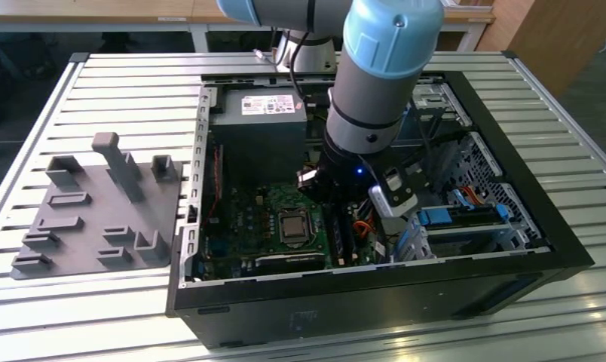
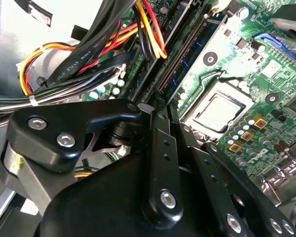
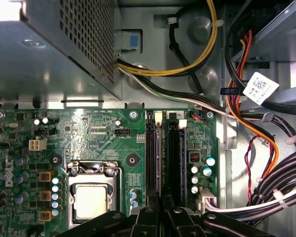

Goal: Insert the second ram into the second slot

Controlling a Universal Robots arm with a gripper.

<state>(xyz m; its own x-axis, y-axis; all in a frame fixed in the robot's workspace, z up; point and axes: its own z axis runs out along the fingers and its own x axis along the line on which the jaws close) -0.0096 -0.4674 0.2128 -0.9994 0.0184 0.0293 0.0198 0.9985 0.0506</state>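
**Tool poised over the memory slots**

Inside the open computer case (image 1: pixel 559 249) on the slatted table (image 1: pixel 102 83), with the arm (image 1: pixel 378 90) reaching down to the motherboard (image 3: pixel 89 133). Tool (image 2: pixel 160 116) stationed over the middle to far part of the two memory slots (image 3: pixel 165 148), in the exterior view at 3 o'clock of the processor socket (image 1: pixel 291 226). Jaws shut; pressed together or pinching: not to be told from these views.

Second ram (image 2: pixel 190 59): judged to be the thin dark-blue strip standing on edge along the slot nearer the socket, its end running in under the tool. Fully seated or only resting in the guides: unclear. Pale latches (image 3: pixel 158 116) visible at the slots' far end.

Grey fixture tray (image 1: pixel 92 204) at 9 o'clock of the case, right beside it. Bundle of red, yellow and black cables (image 2: pixel 113 44) just beside the slots, on the side away from the socket.

For a clean insertion, as a judgement:
- Keep the strip upright and parallel to the slot, with no tilt along its length.
- Press straight down and evenly, not at one end alone.
- Look for both end latches closing as the sign of seating.
- Stay clear of the cable bundle, the likeliest snag.
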